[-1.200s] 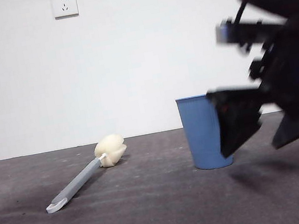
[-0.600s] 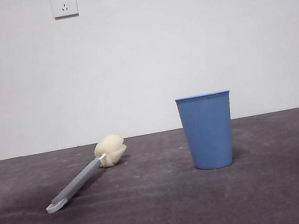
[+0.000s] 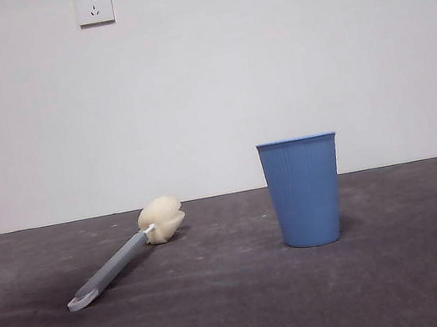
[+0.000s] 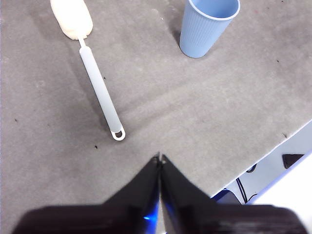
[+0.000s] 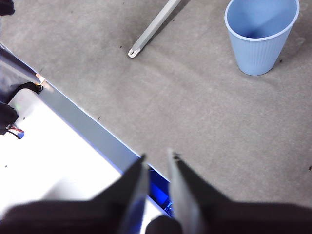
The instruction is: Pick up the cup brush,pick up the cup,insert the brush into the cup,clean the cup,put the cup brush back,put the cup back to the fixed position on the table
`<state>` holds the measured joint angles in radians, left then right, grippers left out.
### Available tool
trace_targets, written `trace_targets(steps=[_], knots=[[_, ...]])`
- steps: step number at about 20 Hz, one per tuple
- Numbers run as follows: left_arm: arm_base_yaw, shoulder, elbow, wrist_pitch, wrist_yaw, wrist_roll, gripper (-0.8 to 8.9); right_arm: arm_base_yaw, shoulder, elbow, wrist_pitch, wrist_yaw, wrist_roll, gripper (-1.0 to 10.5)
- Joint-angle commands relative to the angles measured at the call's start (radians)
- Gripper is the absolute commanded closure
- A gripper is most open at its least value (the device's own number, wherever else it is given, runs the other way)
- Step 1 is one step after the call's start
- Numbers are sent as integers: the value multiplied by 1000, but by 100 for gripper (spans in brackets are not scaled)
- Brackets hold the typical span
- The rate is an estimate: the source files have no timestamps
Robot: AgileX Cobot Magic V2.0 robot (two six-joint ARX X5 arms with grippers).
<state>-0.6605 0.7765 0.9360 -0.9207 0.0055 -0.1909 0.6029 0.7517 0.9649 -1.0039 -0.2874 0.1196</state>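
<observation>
Bare lab: white wall [image 3: 205, 89], 2 sockets [image 3: 93, 5], scuffed table [image 3: 245, 311].

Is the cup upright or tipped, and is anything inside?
Upright: the cup stands on its base on the table, and its open mouth shows an empty interior.

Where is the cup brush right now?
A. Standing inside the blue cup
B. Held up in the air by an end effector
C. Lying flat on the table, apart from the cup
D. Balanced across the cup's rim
C: the cup brush lies flat on the table, well apart from the upright cup, with nothing gripping it.
</observation>
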Motion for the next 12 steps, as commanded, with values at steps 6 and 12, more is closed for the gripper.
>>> trace_targets(steps=[6, 12], knots=[[-1, -2, -5, -3, -5, 11, 818, 2, -2, 1, 0, 5, 45, 946], [-1, -2, -5, 1, -5, 11, 817, 2, -2, 1, 0, 5, 45, 946]])
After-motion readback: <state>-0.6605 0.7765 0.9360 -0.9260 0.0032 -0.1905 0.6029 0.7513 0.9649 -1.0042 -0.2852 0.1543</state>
